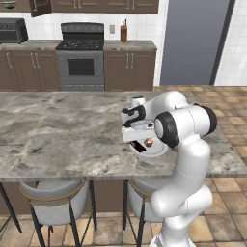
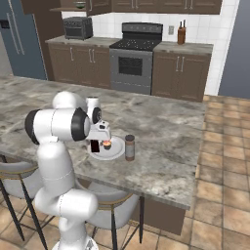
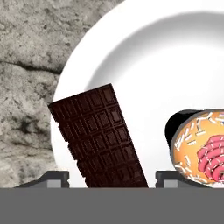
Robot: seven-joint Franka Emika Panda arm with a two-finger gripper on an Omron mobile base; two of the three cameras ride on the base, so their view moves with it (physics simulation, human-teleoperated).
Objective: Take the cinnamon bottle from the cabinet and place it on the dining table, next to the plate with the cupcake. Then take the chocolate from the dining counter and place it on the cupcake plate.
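Hovering low over the white plate point(image 3: 144, 52), my gripper point(image 3: 112, 177) has its fingertips point(image 3: 54, 177) spread wider than the chocolate point(image 3: 100, 135) between them, apparently released. Up close, that bar lies on the plate beside the sprinkled cupcake point(image 3: 201, 151). From the right base view, the cinnamon bottle point(image 2: 129, 147) stands just beside the plate on the marble dining counter point(image 2: 166, 127). Beyond, a stove point(image 2: 133, 57) and brown cabinets point(image 2: 181, 74).

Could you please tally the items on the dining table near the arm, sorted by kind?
Plates: 1, plate
Cupcakes: 1, cupcake
Chocolate bars: 1, chocolate
Spice bottles: 1, cinnamon bottle
Total: 4
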